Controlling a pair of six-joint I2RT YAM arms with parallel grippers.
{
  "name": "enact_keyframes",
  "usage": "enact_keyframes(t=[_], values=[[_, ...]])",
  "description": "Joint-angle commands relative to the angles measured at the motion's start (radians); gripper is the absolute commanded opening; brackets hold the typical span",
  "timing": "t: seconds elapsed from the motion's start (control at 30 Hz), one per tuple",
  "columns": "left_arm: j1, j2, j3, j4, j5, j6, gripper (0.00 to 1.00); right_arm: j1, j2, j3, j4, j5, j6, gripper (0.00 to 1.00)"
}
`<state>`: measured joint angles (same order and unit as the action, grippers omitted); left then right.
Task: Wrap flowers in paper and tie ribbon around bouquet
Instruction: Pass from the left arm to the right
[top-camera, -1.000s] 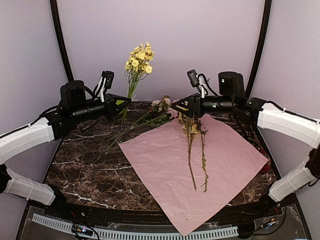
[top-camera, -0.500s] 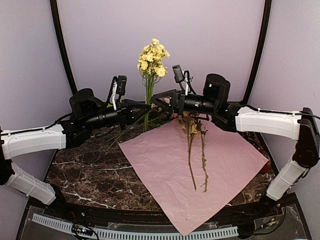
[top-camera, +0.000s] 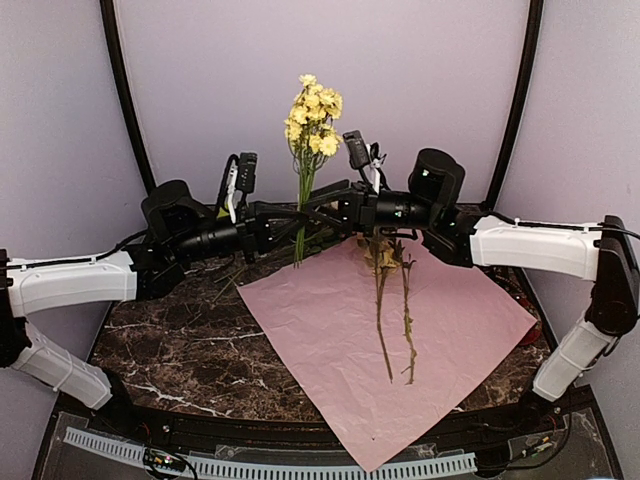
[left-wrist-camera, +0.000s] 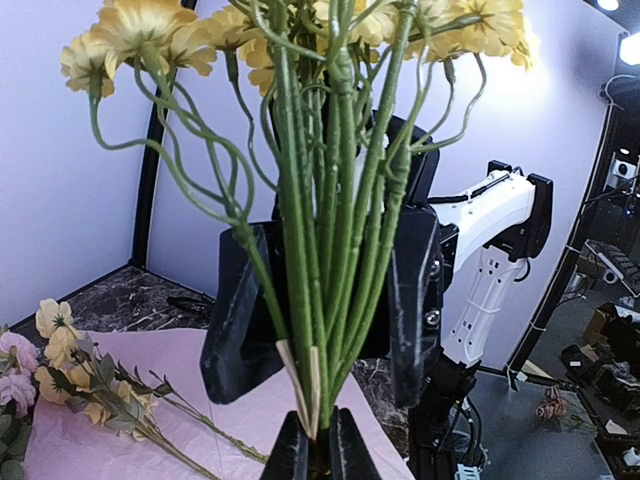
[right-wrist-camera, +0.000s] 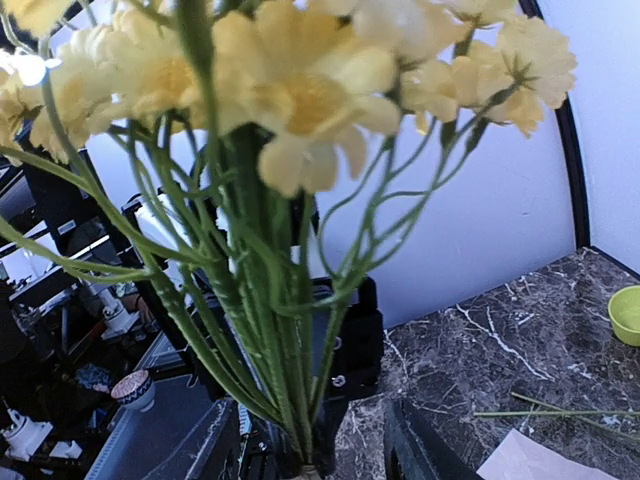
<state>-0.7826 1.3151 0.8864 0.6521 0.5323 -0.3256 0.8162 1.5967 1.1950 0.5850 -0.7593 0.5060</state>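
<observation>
Left gripper (top-camera: 296, 216) first, from the top cam: found it clenched on the lower stems of the yellow bunch (top-camera: 313, 108), holding that bunch upright above the back of the marble table (top-camera: 180, 330). Spotted the right gripper (top-camera: 320, 200) pointed in from the opposite side at the same height, right by those stems; couldn't judge its jaw gap from up there. Saw the pink paper (top-camera: 450, 320) lying flat on the table, near corner past the front edge, with two long dried-looking stems (top-camera: 383, 310) laid along it, heads toward the back.

Left wrist cam next: looked straight up the bunch from its own fingertips (left-wrist-camera: 292, 448), squeezed together on the stems well above their cut ends. Got a clean look at the right gripper's two black fingers (left-wrist-camera: 235, 320) standing apart, one on each side of the green stems, so released and not grabbing anything. Noticed some loose flowers (left-wrist-camera: 45, 355), pink and yellow, lying lower left across the paper's edge.

Right wrist cam, same story: saw its own fingers (right-wrist-camera: 408, 448) low in frame, spread wide, stems running up between them with a gap on each side. Made out the left gripper's black body right behind the stems. Also clocked a paper corner bottom right, a couple of thin green sprigs (right-wrist-camera: 560, 408) on the marble beside it, and a small lime-green bowl (right-wrist-camera: 628, 312) at the right edge.
</observation>
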Motion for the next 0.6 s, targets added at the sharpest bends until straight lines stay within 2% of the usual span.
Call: enact_keyframes(t=[0.0, 0.07, 0.1, 0.17, 0.3, 0.4, 0.43, 0.5, 0.53, 0.57], values=[[-0.007, 0.015, -0.016, 0.072, 0.045, -0.042, 0.0, 0.012, -0.036, -0.003, 0.097, -0.075, 0.008, 0.5], [-0.007, 0.019, -0.018, 0.072, 0.054, -0.043, 0.0, 0.012, -0.037, -0.007, 0.106, -0.051, 0.017, 0.48], [-0.007, 0.021, -0.02, 0.069, 0.052, -0.041, 0.0, 0.011, -0.033, -0.007, 0.121, -0.042, 0.032, 0.44], [-0.007, 0.023, -0.023, 0.054, 0.046, -0.041, 0.0, 0.011, -0.019, 0.007, 0.116, -0.027, 0.056, 0.32], [-0.009, 0.022, -0.034, 0.039, 0.043, -0.031, 0.0, 0.011, -0.011, 0.014, 0.074, 0.008, 0.055, 0.0], [-0.009, 0.019, -0.032, -0.003, 0.028, -0.016, 0.0, 0.006, -0.029, 0.018, -0.036, 0.092, 0.014, 0.0], [-0.009, 0.021, -0.028, -0.03, 0.029, -0.012, 0.14, 0.002, -0.042, 0.022, -0.091, 0.12, -0.007, 0.0], [-0.009, 0.03, -0.012, -0.11, 0.018, 0.011, 0.48, -0.01, -0.07, 0.032, -0.224, 0.192, -0.064, 0.0], [-0.008, 0.035, -0.002, -0.162, -0.003, 0.027, 0.57, -0.018, -0.082, 0.038, -0.295, 0.234, -0.084, 0.0], [-0.007, 0.042, 0.011, -0.225, -0.042, 0.042, 0.61, -0.032, -0.091, 0.044, -0.377, 0.248, -0.084, 0.0]])
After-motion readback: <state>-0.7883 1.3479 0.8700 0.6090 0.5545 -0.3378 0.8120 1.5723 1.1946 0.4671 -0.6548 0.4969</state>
